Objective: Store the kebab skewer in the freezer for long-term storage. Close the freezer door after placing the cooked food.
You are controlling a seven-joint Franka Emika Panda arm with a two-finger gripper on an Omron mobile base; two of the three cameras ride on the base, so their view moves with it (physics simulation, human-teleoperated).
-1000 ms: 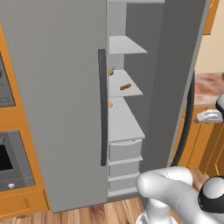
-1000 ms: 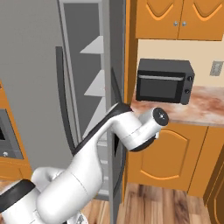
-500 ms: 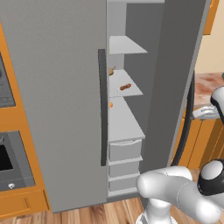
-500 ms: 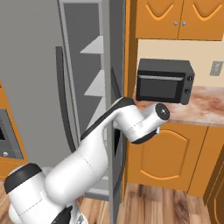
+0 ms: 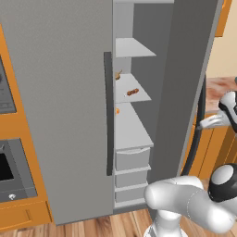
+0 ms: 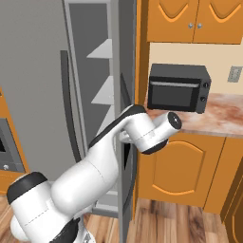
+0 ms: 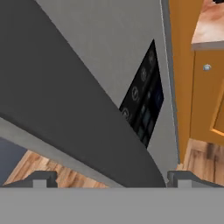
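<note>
Gripper (image 7: 109, 177) wide open, empty, at the freezer door (image 7: 109, 65) handle (image 7: 65, 109). Kebab skewer (image 5: 133, 92) sits on a freezer (image 5: 134, 111) shelf; door ajar.

Spread fingers (image 7: 43, 178) flank the freezer door (image 7: 109, 57)'s dark handle (image 7: 65, 113).

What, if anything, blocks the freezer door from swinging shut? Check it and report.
Nothing visible does. The kebab skewer lies well inside on a freezer shelf, and nothing sticks out past the shelf fronts. The open gripper straddles the door's dark handle on the freezer door.
</note>
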